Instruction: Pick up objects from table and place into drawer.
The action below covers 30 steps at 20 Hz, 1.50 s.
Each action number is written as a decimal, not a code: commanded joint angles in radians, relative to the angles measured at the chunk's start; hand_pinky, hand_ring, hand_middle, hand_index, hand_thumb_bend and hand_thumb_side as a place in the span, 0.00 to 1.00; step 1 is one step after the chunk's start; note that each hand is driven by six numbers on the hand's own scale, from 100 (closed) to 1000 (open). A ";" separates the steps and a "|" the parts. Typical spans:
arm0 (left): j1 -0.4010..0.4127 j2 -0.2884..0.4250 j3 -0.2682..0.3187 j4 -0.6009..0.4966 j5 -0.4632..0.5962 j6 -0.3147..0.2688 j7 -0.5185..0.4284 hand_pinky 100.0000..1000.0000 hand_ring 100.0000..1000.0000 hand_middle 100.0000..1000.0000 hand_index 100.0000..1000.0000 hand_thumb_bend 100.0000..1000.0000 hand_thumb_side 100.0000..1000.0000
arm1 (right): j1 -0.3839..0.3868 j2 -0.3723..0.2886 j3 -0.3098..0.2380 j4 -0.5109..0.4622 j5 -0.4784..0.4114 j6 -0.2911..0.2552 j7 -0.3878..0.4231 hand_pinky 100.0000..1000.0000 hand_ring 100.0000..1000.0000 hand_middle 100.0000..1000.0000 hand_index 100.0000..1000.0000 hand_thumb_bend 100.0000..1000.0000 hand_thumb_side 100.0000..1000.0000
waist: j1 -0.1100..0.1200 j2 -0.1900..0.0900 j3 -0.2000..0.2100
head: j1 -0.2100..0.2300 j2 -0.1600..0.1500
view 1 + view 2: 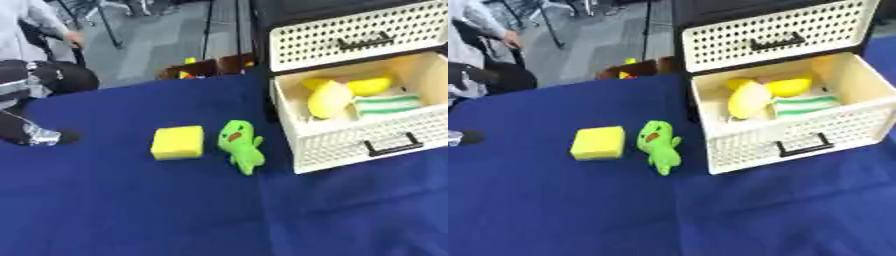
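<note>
— Where are the things?
— A green plush toy lies long axis near-to-far beside a yellow sponge block, left of the open white drawer.
— Which hand?
— The left hand, far left; fingers unclear.

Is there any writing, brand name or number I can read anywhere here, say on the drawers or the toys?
None can be read.
Drawer: perforated front with a black handle, no label.
Sponge: plain yellow, no print.
Green toy: only an orange mark, not lettering.
Things in the drawer: yellow shapes and a green-striped cloth, no text visible.
</note>
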 commanded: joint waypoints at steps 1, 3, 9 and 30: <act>-0.052 -0.006 -0.016 0.044 -0.028 0.008 -0.032 0.72 0.84 0.82 0.98 0.56 0.66 | -0.014 -0.012 -0.002 -0.010 -0.014 -0.004 0.002 0.42 0.54 0.48 0.72 0.00 0.98 | -0.003 -0.027 -0.004 | 0.011 -0.004; -0.080 -0.032 -0.028 0.084 -0.038 0.007 -0.061 0.71 0.84 0.82 0.98 0.57 0.66 | -0.016 -0.009 0.001 -0.010 -0.019 -0.001 0.007 0.42 0.53 0.48 0.71 0.00 0.97 | 0.000 -0.030 -0.009 | 0.016 -0.003; -0.141 -0.116 -0.050 0.193 -0.002 0.014 -0.142 0.68 0.84 0.81 0.99 0.57 0.66 | -0.024 0.000 0.006 -0.010 -0.035 0.012 0.026 0.42 0.53 0.47 0.71 0.00 0.98 | 0.006 -0.035 -0.023 | 0.029 -0.006; -0.211 -0.260 -0.043 0.394 -0.254 -0.026 -0.087 0.69 0.83 0.83 0.99 0.67 0.60 | -0.069 0.030 0.021 -0.010 -0.085 0.028 0.074 0.40 0.50 0.45 0.69 0.00 0.99 | 0.025 -0.008 -0.079 | 0.065 -0.027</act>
